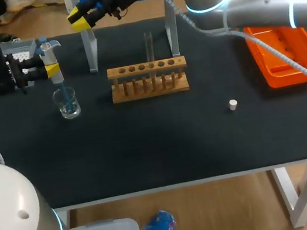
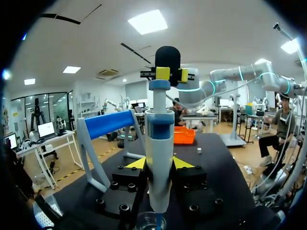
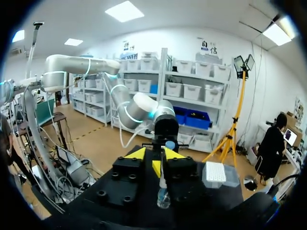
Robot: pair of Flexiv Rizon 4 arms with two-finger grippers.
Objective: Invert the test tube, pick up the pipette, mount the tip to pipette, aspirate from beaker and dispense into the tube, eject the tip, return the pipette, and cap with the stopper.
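To the left of the wooden rack [image 1: 148, 80], my left pincer [image 1: 44, 66] is clenched on the pipette [image 1: 50, 60] and holds it upright. In the left wrist view the two yellow tips press the body of the pipette from both sides. The thin lower end of the pipette reaches down into the beaker [image 1: 67, 103]. The beaker stands on the black surface [image 1: 147, 146], left of the rack and a little nearer to the front edge, and it has blue liquid at the bottom.

Behind the rack and to its left, my right pincer [image 1: 78, 18] hangs above the surface. It is released, with its yellow tips apart and nothing between them. Its arm comes in from the right side and passes behind the rack. A white stand with a blue bar [image 1: 92, 48] is just behind the rack.

The test tube [image 1: 149, 43] stands upright in one hole of the rack, near its middle. To the right of the rack and nearer to the front edge, the small pale stopper [image 1: 232, 104] lies alone on the surface, well apart from the rack. Further right of the rack is an orange tray [image 1: 284, 62].
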